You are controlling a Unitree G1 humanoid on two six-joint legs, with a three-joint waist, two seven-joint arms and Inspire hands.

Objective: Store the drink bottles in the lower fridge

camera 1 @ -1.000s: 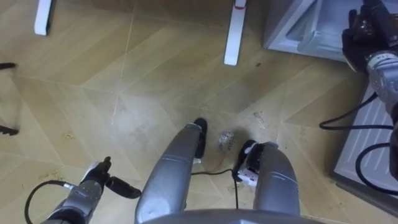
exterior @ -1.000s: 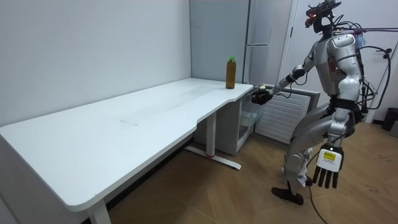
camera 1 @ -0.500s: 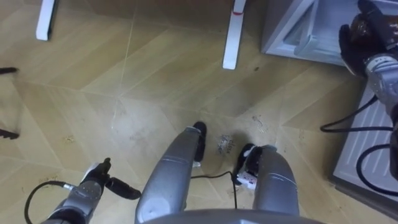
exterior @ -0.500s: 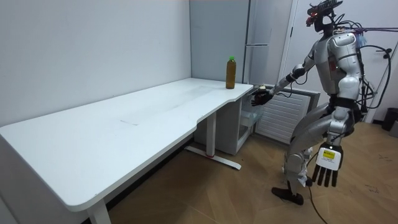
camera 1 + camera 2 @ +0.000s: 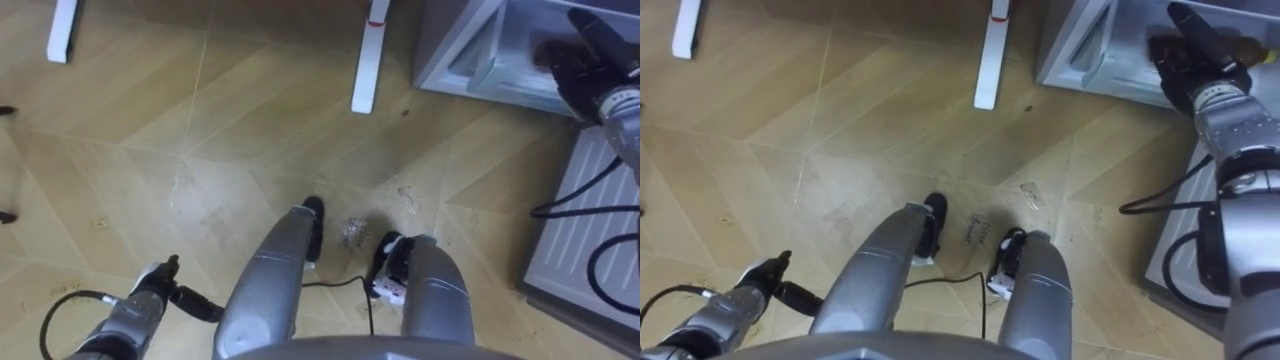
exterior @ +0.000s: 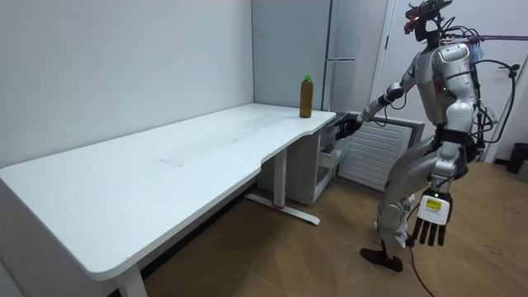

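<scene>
Since a second ago, the right hand (image 5: 585, 62) has opened over the open lower fridge (image 5: 468, 52). In the eye views its dark fingers are opening round a brownish drink bottle (image 5: 1250, 46) right at the fridge's opening, while the left hand (image 5: 150, 292) hangs low by the leg. In the room view, the robot stands beside the white table (image 6: 165, 165), facing the fridge. The left hand's fingers are straight, pointing down. A second bottle (image 6: 306, 96) stands upright on the table's far corner.
</scene>
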